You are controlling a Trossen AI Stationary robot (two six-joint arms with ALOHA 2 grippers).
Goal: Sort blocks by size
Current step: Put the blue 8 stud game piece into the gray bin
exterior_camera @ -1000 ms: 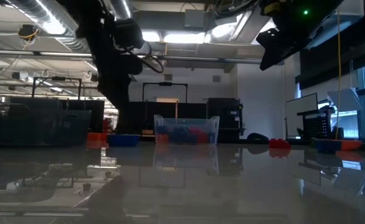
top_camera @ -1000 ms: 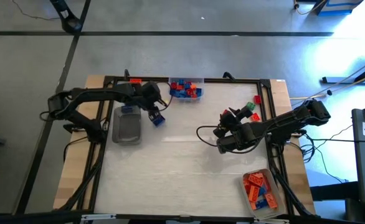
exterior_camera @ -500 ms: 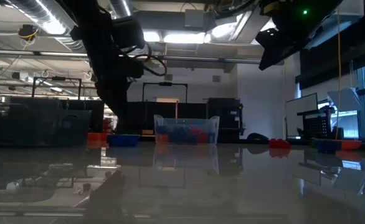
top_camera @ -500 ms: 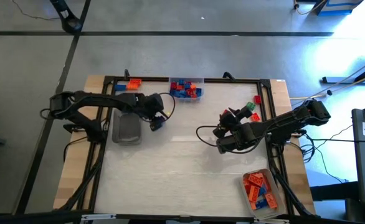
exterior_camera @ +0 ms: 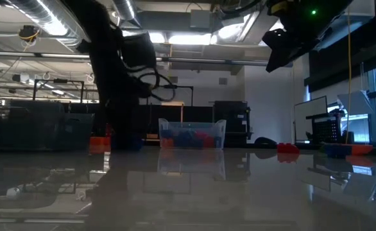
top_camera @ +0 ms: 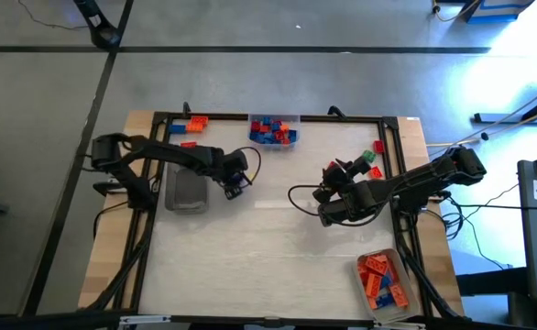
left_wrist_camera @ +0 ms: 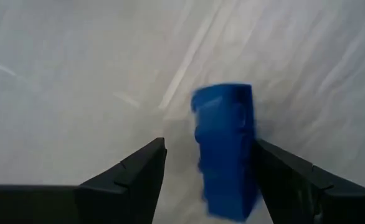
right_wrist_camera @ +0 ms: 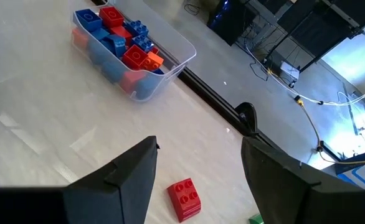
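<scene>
My left gripper [top_camera: 236, 181] points steeply down over the table's left half, just right of an empty clear tray [top_camera: 187, 190]. Its fingers are open around a blue block [left_wrist_camera: 226, 149], which stands close to one finger with a gap to the other. My right gripper [top_camera: 327, 190] hovers open over the table's right half with nothing between its fingers. A red block [right_wrist_camera: 184, 199] lies on the table below it. At the far edge a clear tray [top_camera: 273, 130] holds blue and red blocks. My left gripper has one finger [left_wrist_camera: 288, 177] alongside the blue block's long side [left_wrist_camera: 250, 143]; the other finger [left_wrist_camera: 129, 180] stands clear of it. The fingers come from above, along the block's length. I cannot tell whether the block rests on the table.
A tray [top_camera: 383, 280] with orange blocks stands at the near right corner. Loose red and green blocks [top_camera: 372, 161] lie by the right edge, and orange and red ones [top_camera: 196, 122] at the far left. A black frame [top_camera: 268, 116] rims the table.
My left gripper has come down and moved toward the table's near edge. The blue block has stayed in place. My right arm has kept still.
</scene>
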